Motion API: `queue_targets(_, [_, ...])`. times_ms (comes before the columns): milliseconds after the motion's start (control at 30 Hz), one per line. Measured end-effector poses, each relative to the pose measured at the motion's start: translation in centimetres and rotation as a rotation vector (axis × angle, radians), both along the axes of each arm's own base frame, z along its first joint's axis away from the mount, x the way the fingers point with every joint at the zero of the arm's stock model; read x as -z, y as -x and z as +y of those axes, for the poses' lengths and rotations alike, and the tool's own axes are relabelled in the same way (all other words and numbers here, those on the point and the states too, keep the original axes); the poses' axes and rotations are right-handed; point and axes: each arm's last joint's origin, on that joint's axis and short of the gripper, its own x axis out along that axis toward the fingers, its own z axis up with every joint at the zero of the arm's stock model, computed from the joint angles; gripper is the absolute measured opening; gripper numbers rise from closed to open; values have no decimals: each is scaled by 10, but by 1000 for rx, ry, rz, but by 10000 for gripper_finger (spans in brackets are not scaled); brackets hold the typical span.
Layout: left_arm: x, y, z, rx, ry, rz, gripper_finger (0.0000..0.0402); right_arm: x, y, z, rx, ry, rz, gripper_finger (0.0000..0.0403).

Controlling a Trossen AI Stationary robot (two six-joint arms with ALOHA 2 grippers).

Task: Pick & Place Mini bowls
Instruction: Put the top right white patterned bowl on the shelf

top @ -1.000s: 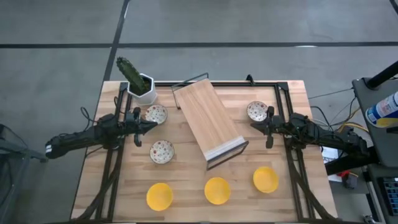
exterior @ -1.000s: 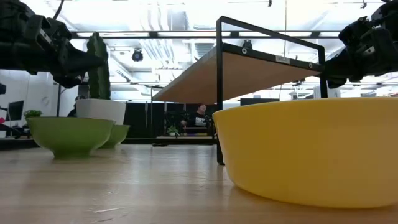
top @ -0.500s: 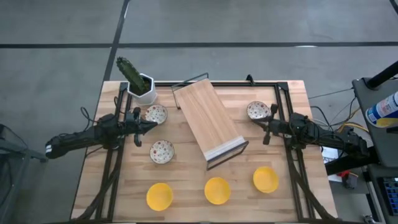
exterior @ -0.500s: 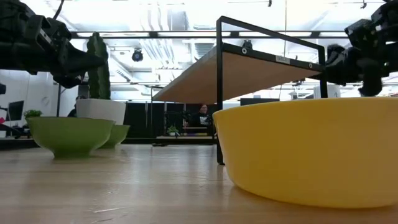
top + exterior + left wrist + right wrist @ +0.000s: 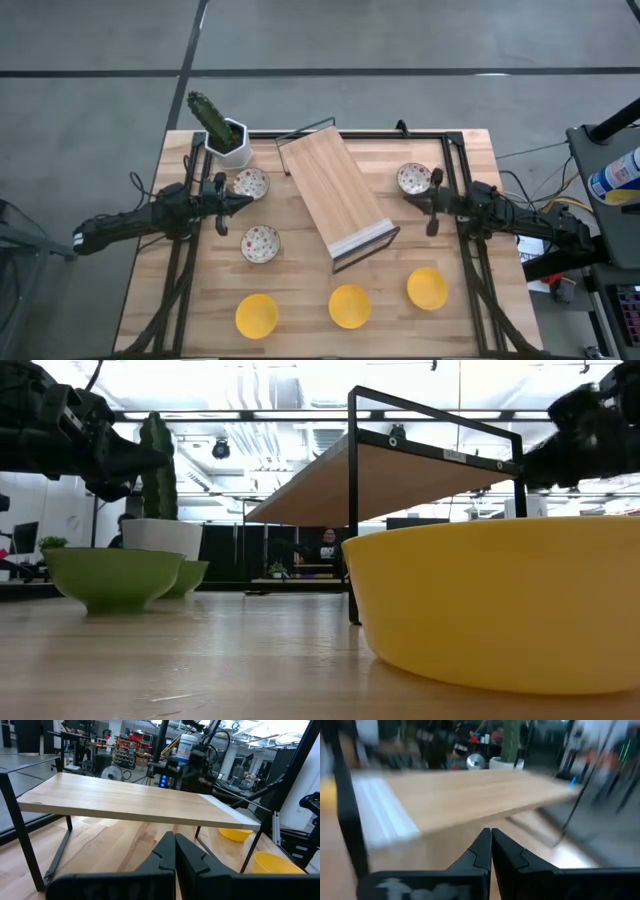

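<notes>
Three mini bowls with white, red-speckled insides rest on the table: two on the left [image 5: 251, 183] [image 5: 260, 243] and one on the right [image 5: 414, 178]. Three yellow mini bowls [image 5: 257, 315] [image 5: 349, 306] [image 5: 427, 288] stand in a row along the near edge. My left gripper [image 5: 248, 203] is shut and hovers between the two left speckled bowls, pointing at the table's middle. My right gripper [image 5: 407, 197] is shut too, just on the near side of the right speckled bowl. Both wrist views show shut fingers [image 5: 175, 852] [image 5: 491, 845].
A wooden shelf on a black wire frame [image 5: 335, 195] stands slantwise in the table's middle, between the arms. A white hexagonal cactus pot [image 5: 228, 138] sits at the far left corner. A black rail [image 5: 400, 133] runs along the far edge.
My right gripper swung briefly toward the far edge, pointing at the right speckled bowl, and has come back to pointing at the table's left. It stays shut. The left arm and all bowls have kept still.
</notes>
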Motion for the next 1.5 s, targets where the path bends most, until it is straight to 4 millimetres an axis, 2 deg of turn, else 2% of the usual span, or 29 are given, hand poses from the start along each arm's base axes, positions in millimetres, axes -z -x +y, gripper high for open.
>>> queue_targets(100, [0,0,0,0,0,0,0,-1,0,0,31,-412,-94,8])
queue_targets(200, [0,0,0,0,0,0,0,-2,0,0,66,-741,-170,8])
queue_targets(367, [0,0,0,0,0,-1,0,-3,0,-1,116,-1155,-287,8])
queue_targets(500, [0,0,0,0,-1,-4,0,-9,0,-2,106,-1303,-383,8])
queue_targets(633, [-2,0,0,1,50,-44,0,-34,2,-2,-44,-1182,-559,8])
queue_targets(700, [-6,0,0,2,160,-102,0,-47,3,-2,-12,-1157,-539,9])
queue_targets(900, [-10,0,0,8,506,-195,0,-70,5,0,248,-1179,-79,23])
queue_targets(1133, [-14,0,0,23,706,-260,0,-93,2,-3,498,-1143,256,101])
queue_targets(1300, [-15,0,1,16,946,-321,0,-99,-16,-8,490,-894,463,145])
queue_targets(1500, [-16,1,1,13,993,-334,0,-86,-42,-15,404,-594,736,159])
